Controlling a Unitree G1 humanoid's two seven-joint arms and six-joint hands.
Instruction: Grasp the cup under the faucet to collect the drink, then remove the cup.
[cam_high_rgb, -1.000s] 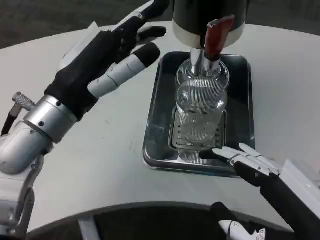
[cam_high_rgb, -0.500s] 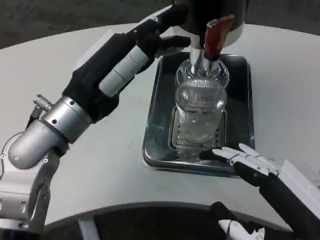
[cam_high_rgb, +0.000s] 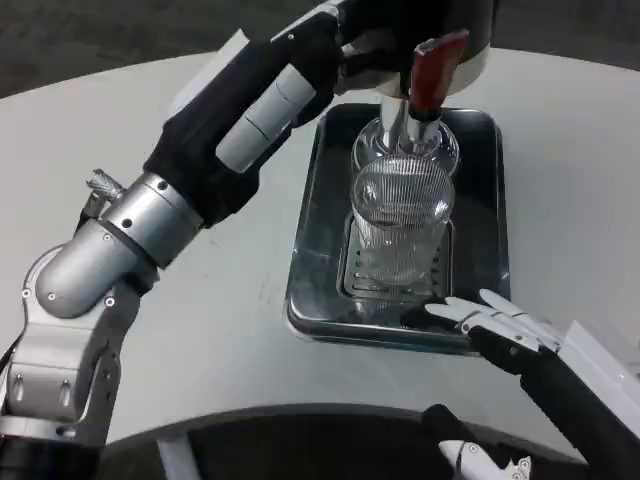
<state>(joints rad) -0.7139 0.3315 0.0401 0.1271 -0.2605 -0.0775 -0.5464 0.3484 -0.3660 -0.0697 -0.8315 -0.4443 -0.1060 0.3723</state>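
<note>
Head view: your cup (cam_high_rgb: 402, 225) stands upright on the grate of the metal tray (cam_high_rgb: 318, 225), right under the faucet (cam_high_rgb: 432, 75). Your left hand (cam_high_rgb: 265, 95) reaches beside the faucet; you cannot tell how its fingers lie. Your right hand (cam_high_rgb: 500, 325) hovers above the tray's near edge, fingers (cam_high_rgb: 470, 312) extended together, holding nothing.
</note>
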